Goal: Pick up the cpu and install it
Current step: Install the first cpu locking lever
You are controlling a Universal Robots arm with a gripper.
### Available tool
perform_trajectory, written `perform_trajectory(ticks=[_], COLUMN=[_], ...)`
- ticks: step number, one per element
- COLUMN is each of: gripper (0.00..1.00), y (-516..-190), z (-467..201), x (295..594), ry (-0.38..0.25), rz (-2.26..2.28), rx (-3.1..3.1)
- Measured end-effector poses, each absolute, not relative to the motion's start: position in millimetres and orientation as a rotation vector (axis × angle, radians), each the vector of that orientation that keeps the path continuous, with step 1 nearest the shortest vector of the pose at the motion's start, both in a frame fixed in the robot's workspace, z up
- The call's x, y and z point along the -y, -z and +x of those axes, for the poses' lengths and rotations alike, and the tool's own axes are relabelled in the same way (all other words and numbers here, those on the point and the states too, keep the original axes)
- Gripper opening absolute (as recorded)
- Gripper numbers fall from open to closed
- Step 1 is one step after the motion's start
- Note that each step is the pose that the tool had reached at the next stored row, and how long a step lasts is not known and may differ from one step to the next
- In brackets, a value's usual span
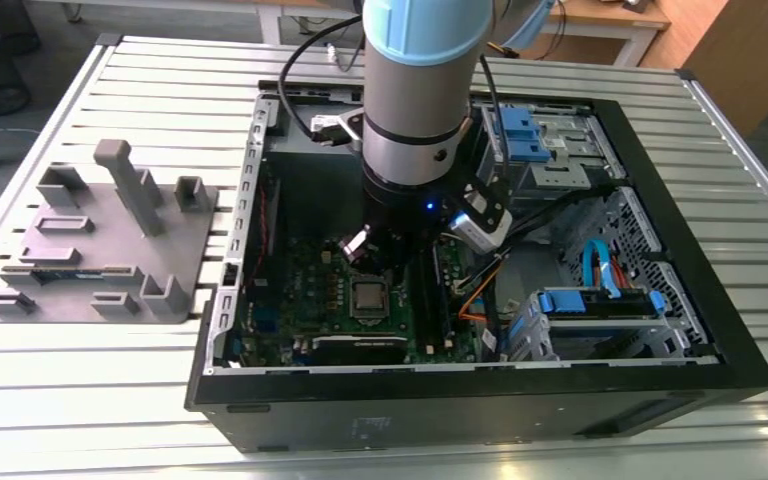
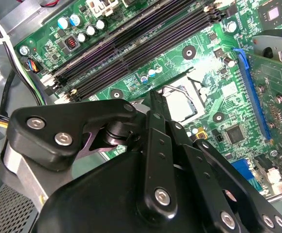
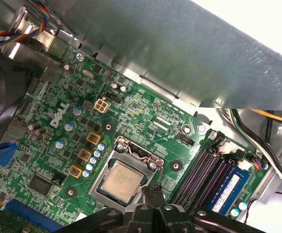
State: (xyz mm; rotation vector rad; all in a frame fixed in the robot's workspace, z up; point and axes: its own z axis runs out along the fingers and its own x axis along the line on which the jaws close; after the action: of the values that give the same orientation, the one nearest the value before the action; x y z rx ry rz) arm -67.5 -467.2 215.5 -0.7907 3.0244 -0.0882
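Gripper [image 3: 150, 190] tips together just above cpu [image 3: 122, 181] seated in socket.

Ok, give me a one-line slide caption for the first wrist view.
Gripper poised just above the cpu, which sits in its socket on the green motherboard.

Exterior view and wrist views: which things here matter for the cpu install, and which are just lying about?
Job:
- cpu, lying in the socket frame
- hand, right beside the cpu
- green motherboard

Lying about:
- grey plastic block with posts, outside the case
- memory slots
- blue drive brackets
- orange cable
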Motion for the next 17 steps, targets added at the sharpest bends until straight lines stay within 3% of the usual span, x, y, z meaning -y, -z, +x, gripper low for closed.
perform_trajectory(ticks=[17], gripper=[0.11], y=[-208.0], z=[-67.5], x=[469.9], ry=[0.089], rz=[-0.747], rx=[-3.036])
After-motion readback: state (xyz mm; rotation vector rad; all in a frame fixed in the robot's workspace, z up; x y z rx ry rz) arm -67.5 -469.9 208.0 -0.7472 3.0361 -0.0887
